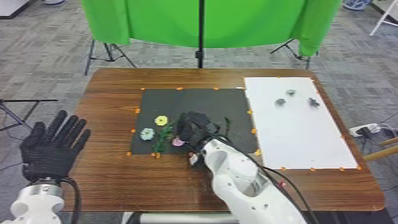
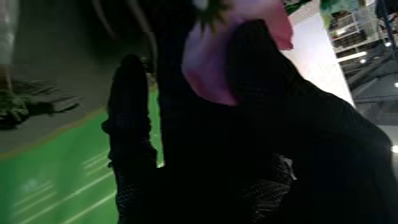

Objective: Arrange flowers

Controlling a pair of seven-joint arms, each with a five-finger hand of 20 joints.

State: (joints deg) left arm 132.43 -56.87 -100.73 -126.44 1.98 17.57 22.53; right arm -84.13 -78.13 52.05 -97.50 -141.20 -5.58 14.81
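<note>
My right hand (image 1: pixel 193 125), in its black glove, is hanging low over the dark mat (image 1: pixel 169 100) on the brown wooden table (image 1: pixel 111 185). It is partly closing, with thumb and fingers pinching the petals of a pink flower (image 1: pixel 179 142), which is sitting toward the mat's near edge. In the right wrist view, those petals are pressing against my thumb. To the left, a yellow flower (image 1: pixel 161 120) is lying farther from me and a pale blue flower (image 1: pixel 147 133) is lying nearer; green leaves (image 1: pixel 162 143) are resting between the pale blue and pink ones. My left hand (image 1: pixel 51 150) is waiting at the table's left edge, wide open, its fingers pointing straight ahead. On the right, a white sheet (image 1: pixel 293 125) is holding three small grey objects (image 1: pixel 290 92) near its far end.
</note>
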